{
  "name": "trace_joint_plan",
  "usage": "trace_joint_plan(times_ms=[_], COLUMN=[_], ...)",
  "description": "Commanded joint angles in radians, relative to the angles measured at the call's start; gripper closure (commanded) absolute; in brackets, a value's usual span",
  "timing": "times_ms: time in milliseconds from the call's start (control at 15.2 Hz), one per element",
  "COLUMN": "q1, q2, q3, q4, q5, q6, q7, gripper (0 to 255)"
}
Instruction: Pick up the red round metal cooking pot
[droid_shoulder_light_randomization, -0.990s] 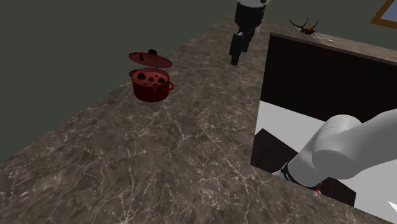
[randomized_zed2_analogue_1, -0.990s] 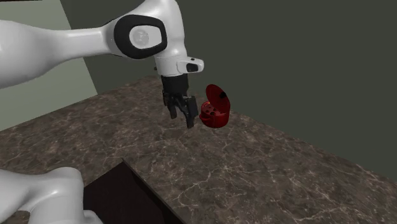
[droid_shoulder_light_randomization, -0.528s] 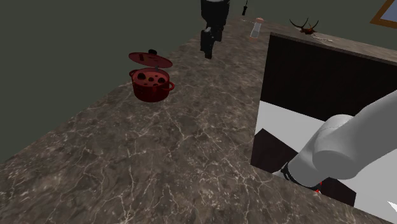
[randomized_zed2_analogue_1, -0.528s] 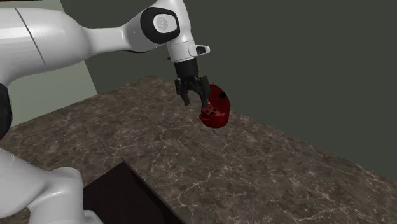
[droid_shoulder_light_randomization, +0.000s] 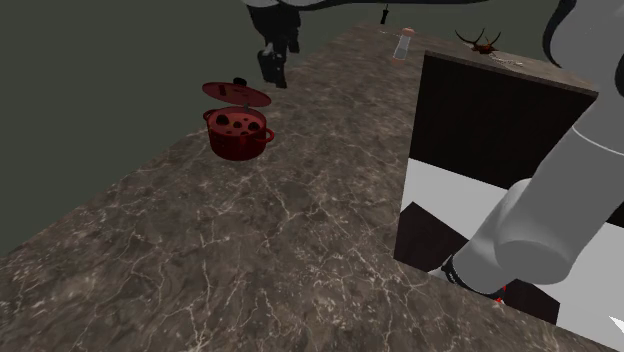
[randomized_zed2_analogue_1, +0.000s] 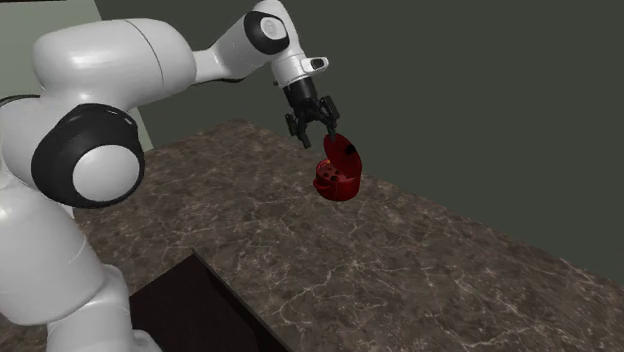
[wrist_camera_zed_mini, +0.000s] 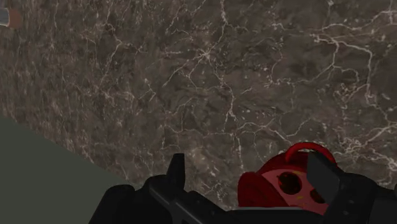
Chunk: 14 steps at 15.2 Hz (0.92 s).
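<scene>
A dark brown stone counter (droid_shoulder_light_randomization: 300, 220) with pale veins runs between dull grey-green walls.

In the shoulder view the red pot (droid_shoulder_light_randomization: 238, 132) stands near the counter's left edge. Its red lid (droid_shoulder_light_randomization: 237, 93) is propped up behind it, tilted, with a small dark knob. The black gripper (droid_shoulder_light_randomization: 272, 65) hangs above the pot and to its right, clear of it. At the far end of the counter stand a small pale bottle (droid_shoulder_light_randomization: 402, 44) and a dark antler-shaped ornament (droid_shoulder_light_randomization: 478, 40). The dark box of the stand (droid_shoulder_light_randomization: 500, 110) closes off the right side. None of these lies between the gripper and the pot.

The second exterior view looks from the other side and shows the whole white arm (randomized_zed2_analogue_1: 120, 110) bending over the counter. Here the gripper (randomized_zed2_analogue_1: 320, 133) points down just above the raised lid (randomized_zed2_analogue_1: 345, 152), with the pot (randomized_zed2_analogue_1: 337, 182) below it. The fingers are spread apart and empty. I cannot tell whether a fingertip touches the lid.

In the wrist view the gripper (wrist_camera_zed_mini: 248, 175) has its two fingers (wrist_camera_zed_mini: 176, 170) standing wide apart over the veined stone. The pot (wrist_camera_zed_mini: 280, 186) shows between them, close to one finger, and nothing is clasped. The grey-green wall (wrist_camera_zed_mini: 38, 172) meets the counter beside the other finger.
</scene>
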Motion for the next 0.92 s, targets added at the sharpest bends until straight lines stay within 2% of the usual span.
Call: trace_joint_plan(times_ms=[0,264,528,594,858], q1=[0.044,0.169,0.329,0.34,0.312], q2=[0.099,0.293,0.499,0.511,0.488], q3=[0.027,0.041,0.01,0.004,0.011], q4=[0.102,0.31,0.561,0.577,0.489], q5=[-0.095,-0.28,-0.461,-0.469,-0.448], q6=[-0.049,-0.142,-0.224,-0.227,-0.183], q7=[0.012,-0.001,-0.072,-0.078,-0.032], gripper=[0,0,0,0,0])
